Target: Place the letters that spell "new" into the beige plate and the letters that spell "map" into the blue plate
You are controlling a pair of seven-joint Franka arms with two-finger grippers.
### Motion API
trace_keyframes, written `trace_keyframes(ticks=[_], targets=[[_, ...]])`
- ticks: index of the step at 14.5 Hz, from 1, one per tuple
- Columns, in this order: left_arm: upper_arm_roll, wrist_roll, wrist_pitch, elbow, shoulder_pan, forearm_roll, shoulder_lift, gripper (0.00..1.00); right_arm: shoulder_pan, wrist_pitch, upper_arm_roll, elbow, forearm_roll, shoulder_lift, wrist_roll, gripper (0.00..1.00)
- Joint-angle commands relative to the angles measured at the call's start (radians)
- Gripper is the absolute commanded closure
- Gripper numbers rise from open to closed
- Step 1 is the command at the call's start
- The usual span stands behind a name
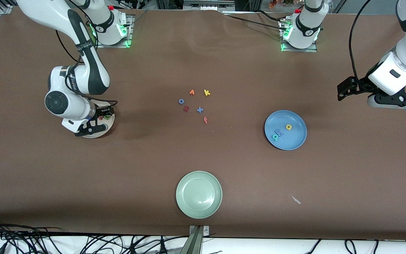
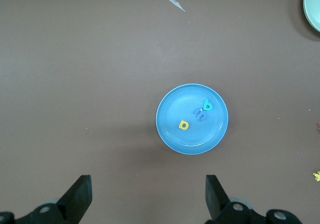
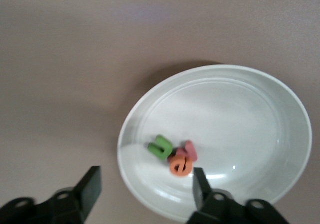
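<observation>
Black and spread apart, the fingers of the right gripper (image 3: 145,189) hang empty just over the beige plate (image 3: 260,99), at the lower edge of the right wrist view and at the middle left of the front view. In that plate the green n (image 3: 160,147), the orange e (image 3: 180,165) and the pinkish-red w (image 3: 188,150) lie bunched together, touching. At the far right of the front view the left gripper (image 2: 145,199) waits with its fingers wide apart, holding nothing, above bare table near the blue plate (image 1: 296,141). That plate holds the blue m (image 2: 198,114), the yellow a (image 2: 184,125) and the teal p (image 2: 207,105). Both words appear sorted, so the task looks essentially finished; judging by this, only withdrawing the arms remains. Spare letters (image 1: 196,102) stay scattered mid-table, and the pale green plate (image 1: 185,208) at lower centre holds nothing.
</observation>
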Motion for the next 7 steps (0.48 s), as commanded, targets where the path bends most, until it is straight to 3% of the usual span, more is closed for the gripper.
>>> trace_keyframes(ticks=[1, 7], targets=[[0.006, 0.000, -0.029, 0.031, -0.003, -0.028, 0.013, 0.00, 0.003, -0.218, 0.002, 0.165, 0.005, 0.005, 0.001, 0.00], [0.006, 0.002, -0.029, 0.033, -0.003, -0.028, 0.013, 0.00, 0.022, -0.481, 0.006, 0.348, 0.004, -0.026, 0.024, 0.00]])
